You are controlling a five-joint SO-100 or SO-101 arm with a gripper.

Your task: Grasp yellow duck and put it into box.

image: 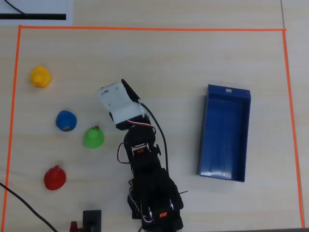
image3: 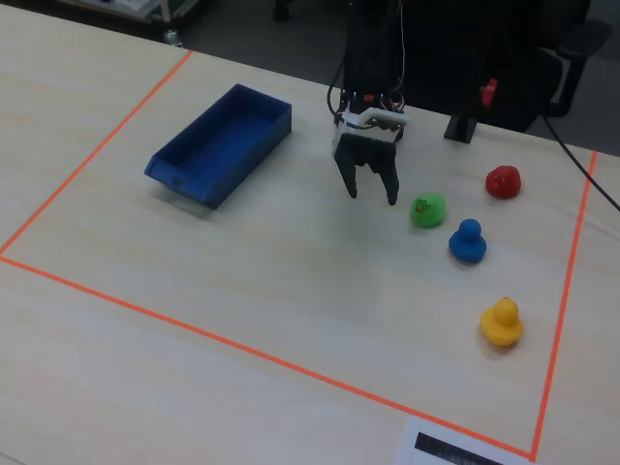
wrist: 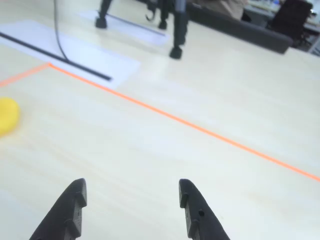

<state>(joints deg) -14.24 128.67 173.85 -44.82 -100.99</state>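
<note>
The yellow duck (image: 40, 76) sits alone on the table at the far left of the overhead view, and at the lower right of the fixed view (image3: 502, 323). Its blurred edge shows at the left of the wrist view (wrist: 7, 115). The dark blue box (image: 224, 130) lies open-topped and empty on the right in the overhead view, and on the left in the fixed view (image3: 184, 181). My gripper (image3: 372, 196) hangs above the table between the box and the ducks, well apart from the yellow duck. It is open and empty, with bare table between its jaws in the wrist view (wrist: 131, 184).
A green duck and a blue duck stand between my arm and the yellow duck, and a red duck stands off to the side, nearer my base. Orange tape (image: 145, 29) frames the work area. A white sheet with a black bar (image: 34, 17) lies outside the far corner.
</note>
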